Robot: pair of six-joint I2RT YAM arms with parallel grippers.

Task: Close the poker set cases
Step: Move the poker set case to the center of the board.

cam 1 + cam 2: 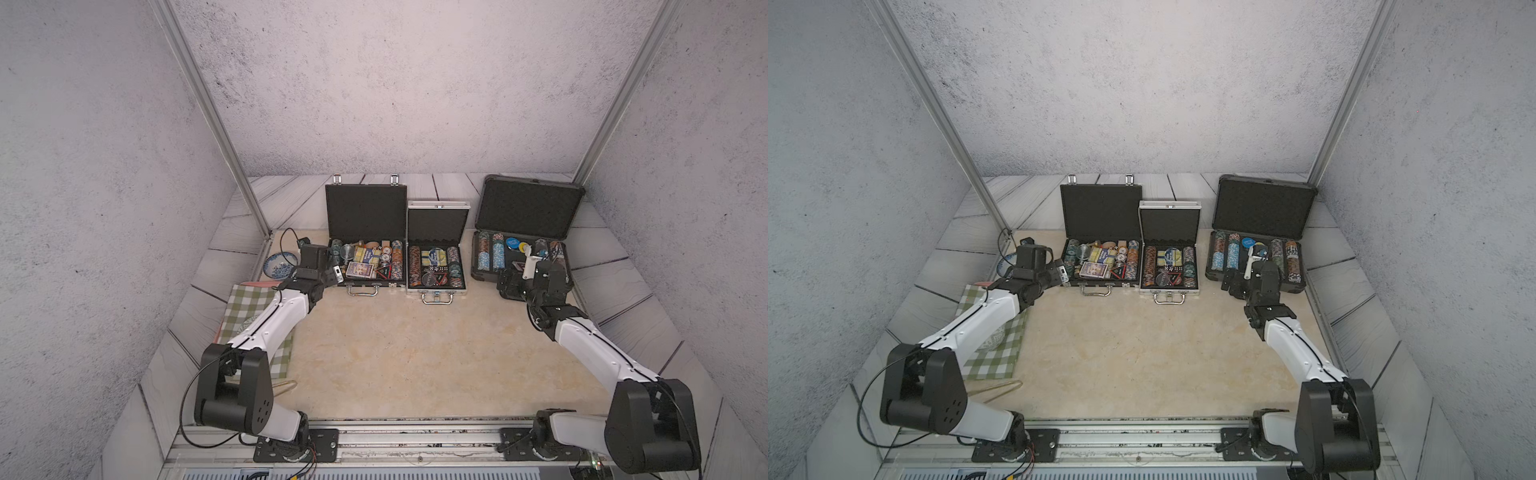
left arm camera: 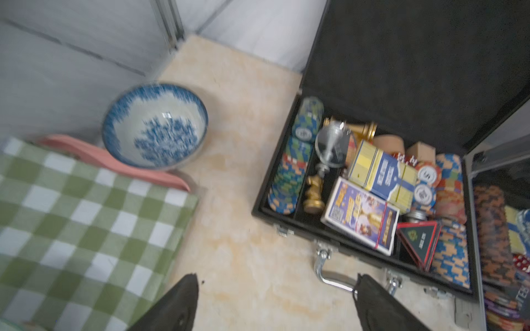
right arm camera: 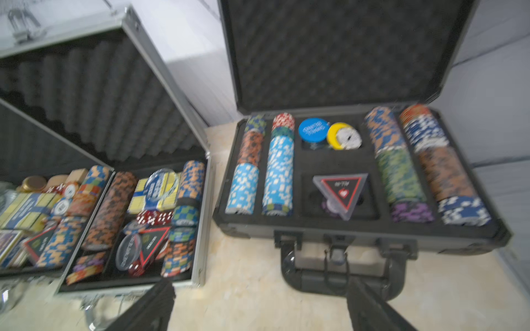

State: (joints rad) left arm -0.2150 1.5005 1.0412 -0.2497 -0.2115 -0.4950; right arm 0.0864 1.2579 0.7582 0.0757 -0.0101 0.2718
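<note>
Three poker cases (image 1: 1169,224) are standing open: one black case (image 1: 365,216), one silver case (image 1: 437,226), one dark-grey case (image 1: 530,212). One bowl (image 2: 155,126) and one checked cloth (image 2: 86,215) are lying alongside. One left arm (image 1: 270,316) and one right arm (image 1: 590,340) are stretching in.

- left arm (image 1: 270,316) extended forward from its base, wrist turned inward; left gripper (image 2: 276,279) jaws spread wide, nothing between them
- right arm (image 1: 590,345) likewise extended, wrist turned inward; right gripper (image 3: 261,283) jaws spread wide, holding nothing

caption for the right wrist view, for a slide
Open right hand before the open dark-grey case, with the open silver case beside it, both packed with chips.
</note>
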